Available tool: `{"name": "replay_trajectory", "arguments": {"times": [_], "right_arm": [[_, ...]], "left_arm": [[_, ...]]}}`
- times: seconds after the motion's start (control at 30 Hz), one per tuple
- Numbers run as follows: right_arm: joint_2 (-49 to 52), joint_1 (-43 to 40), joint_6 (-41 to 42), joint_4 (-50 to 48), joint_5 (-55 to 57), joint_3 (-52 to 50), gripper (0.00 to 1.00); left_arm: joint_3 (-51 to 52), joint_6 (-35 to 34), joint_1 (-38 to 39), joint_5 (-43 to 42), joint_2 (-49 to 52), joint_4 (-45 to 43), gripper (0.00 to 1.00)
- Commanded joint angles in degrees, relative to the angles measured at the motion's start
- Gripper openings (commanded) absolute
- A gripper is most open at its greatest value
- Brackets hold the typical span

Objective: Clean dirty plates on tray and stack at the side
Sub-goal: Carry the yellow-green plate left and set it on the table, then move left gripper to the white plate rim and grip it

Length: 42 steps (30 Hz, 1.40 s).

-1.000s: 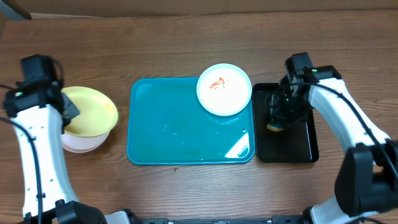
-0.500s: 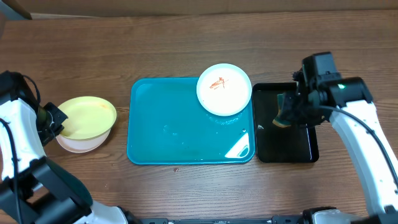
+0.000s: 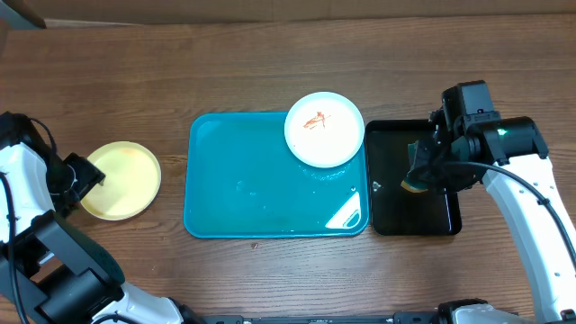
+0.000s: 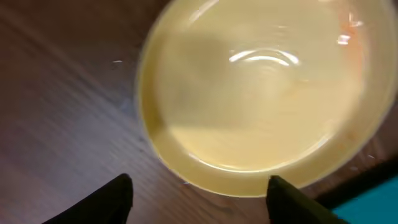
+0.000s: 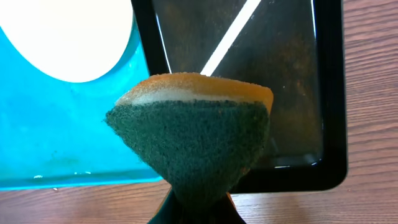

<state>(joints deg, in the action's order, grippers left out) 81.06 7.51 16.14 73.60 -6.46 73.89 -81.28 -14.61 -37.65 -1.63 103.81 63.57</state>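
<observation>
Over on wood table left of tray, let go of yellow plate with left claw now wide, lifted sponge pinched in right claw off black tray, so probably headed for smeared white plate on tray's corner.

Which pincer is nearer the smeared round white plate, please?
Right. The right pincer holds a green sponge over the black tray beside that plate; the left pincer is far off, by the yellow plate.
</observation>
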Motion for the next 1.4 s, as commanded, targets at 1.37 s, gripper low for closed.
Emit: {"name": "replay_trajectory", "arguments": {"times": [1.37], "right_arm": [[-0.5, -10.6, -9.1, 0.1, -6.3, 1.1, 0.04]], "left_arm": [[-1.1, -11.6, 66.0, -2.0, 14.4, -21.5, 0.76]]}}
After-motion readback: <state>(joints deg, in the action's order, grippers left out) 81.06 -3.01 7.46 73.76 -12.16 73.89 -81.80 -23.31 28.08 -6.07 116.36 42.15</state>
